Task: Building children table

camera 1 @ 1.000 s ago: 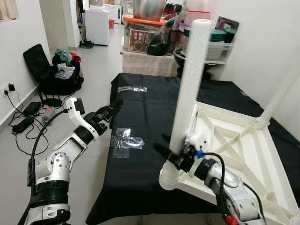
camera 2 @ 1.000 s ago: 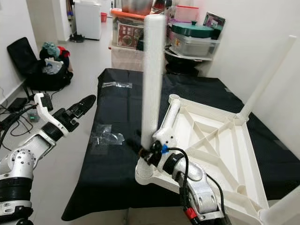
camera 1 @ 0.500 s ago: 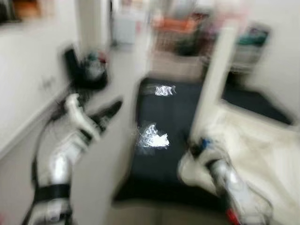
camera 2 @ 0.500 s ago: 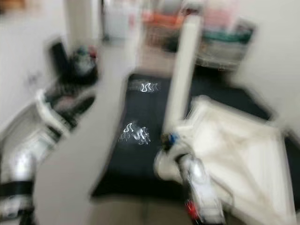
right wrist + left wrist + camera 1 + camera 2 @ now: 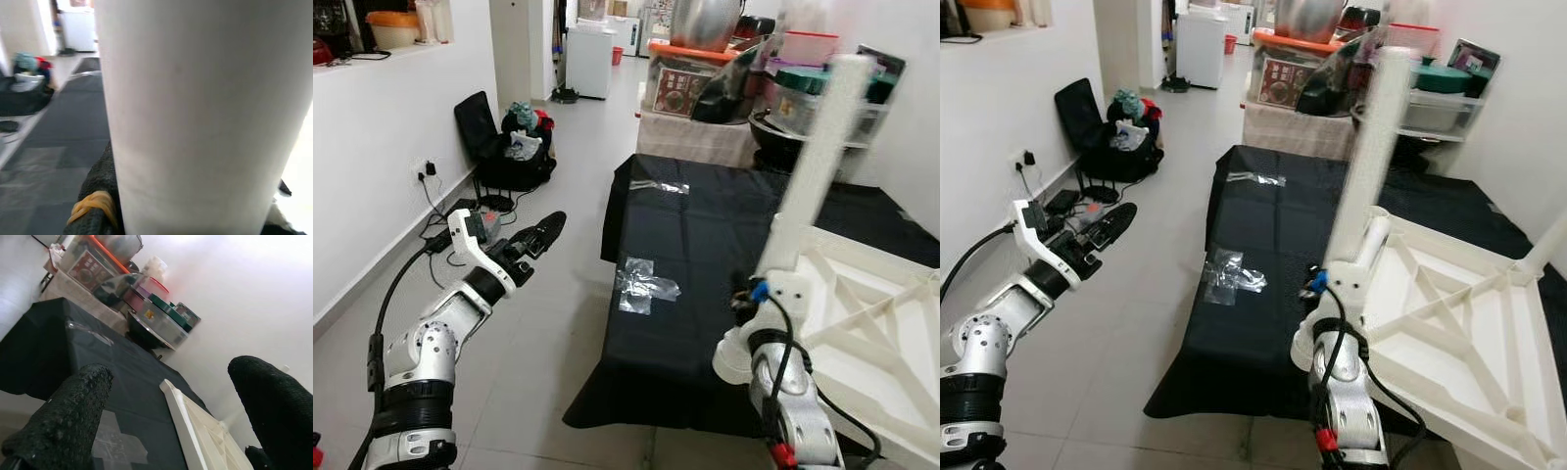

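1 white table leg [image 5: 815,166] stands tilted at the near-left corner of the upside-down white tabletop [image 5: 862,323], which lies on the black cloth [image 5: 705,245]. Right gripper [image 5: 744,299] is at the leg's base — in the right wrist view its fingers [image 5: 100,196] are clamped on the leg. Left gripper [image 5: 536,235] hangs over the floor left of the cloth, well apart from the tabletop, fingers [image 5: 68,416] spread and holding nothing. 2 patches of clear tape are stuck on the cloth — one [image 5: 646,287] near the tabletop, one [image 5: 658,186] farther back.
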Available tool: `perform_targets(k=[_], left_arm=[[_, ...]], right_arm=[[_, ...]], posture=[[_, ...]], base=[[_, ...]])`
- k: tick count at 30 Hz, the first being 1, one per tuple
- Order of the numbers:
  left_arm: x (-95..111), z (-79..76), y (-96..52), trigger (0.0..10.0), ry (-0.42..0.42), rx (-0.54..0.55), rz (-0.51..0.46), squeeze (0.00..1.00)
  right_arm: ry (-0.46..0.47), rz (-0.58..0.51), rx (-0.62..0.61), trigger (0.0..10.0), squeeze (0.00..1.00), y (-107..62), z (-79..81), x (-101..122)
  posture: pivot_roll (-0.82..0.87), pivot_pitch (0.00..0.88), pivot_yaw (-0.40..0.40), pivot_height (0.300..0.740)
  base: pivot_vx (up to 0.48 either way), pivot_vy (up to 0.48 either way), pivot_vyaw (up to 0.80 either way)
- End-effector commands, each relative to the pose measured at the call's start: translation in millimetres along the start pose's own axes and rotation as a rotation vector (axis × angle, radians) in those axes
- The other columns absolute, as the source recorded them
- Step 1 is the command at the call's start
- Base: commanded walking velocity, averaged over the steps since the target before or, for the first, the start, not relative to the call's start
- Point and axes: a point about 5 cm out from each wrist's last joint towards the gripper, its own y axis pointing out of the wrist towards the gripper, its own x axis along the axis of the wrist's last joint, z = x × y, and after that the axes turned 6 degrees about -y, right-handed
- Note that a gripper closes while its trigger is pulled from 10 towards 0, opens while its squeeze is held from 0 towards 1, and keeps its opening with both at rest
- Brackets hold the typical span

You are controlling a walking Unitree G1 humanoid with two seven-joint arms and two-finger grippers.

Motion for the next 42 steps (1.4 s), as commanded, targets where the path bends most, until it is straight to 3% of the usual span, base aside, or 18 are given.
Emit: perform_targets(k=[1, 4, 24, 25, 26, 27, 33, 42], left_arm=[[-2, -3.3, 4.1, 10.0, -0.005, -0.007, 0.011, 0.0], [-3, -3.7, 5.2, 10.0, -0.004, -0.005, 0.011, 0.0], [-3, -2.1, 4.1, 10.0, 0.002, 0.007, 0.011, 0.0], [-3, -2.0, 4.1, 10.0, 0.002, 0.008, 0.012, 0.0], [-3, -1.9, 4.2, 10.0, 0.003, 0.008, 0.012, 0.0], [-3, -1.8, 4.3, 10.0, 0.003, 0.008, 0.013, 0.0], [-3, -0.7, 4.3, 10.0, 0.007, 0.01, 0.015, 0.0], [-2, 0.4, 4.4, 10.0, 0.013, 0.008, 0.017, 0.0]], right_arm=[[-0.061, 0.157, -0.12, 0.0, 0.0, -2.0, -25.1, -32], [-0.013, 0.192, -0.173, 0.0, 0.0, -4.2, -24.5, -36], [0.023, 0.243, -0.251, 0.0, 0.0, -8.1, -22.5, -42], [0.019, 0.239, -0.236, 3.8, 0.0, -7.6, -21.9, -41], [0.014, 0.236, -0.226, 3.8, 0.0, -7.2, -21.4, -40], [0.013, 0.218, -0.214, 10.0, 0.0, -6.8, -20.4, -38], [0.005, 0.149, -0.129, 10.0, 0.0, -4.1, -14.4, -26], [0.003, 0.095, -0.128, 10.0, 0.0, -6.8, -20.1, -22]], posture=[[0.05, 0.0, -0.095, 0.74], [0.05, 0.0, -0.096, 0.74], [0.05, 0.0, -0.093, 0.74], [0.05, 0.0, -0.093, 0.74], [0.05, 0.0, -0.093, 0.74], [0.05, 0.0, -0.092, 0.74], [0.05, 0.0, -0.091, 0.74], [0.04, 0.0, -0.086, 0.74]], base=[[0.0, 0.0, 0.0], [0.0, 0.0, 0.0], [0.0, 0.0, 0.0], [0.0, 0.0, 0.0], [0.0, 0.0, 0.0], [0.0, 0.0, 0.0], [0.0, 0.0, 0.0], [0.0, 0.0, 0.0]])
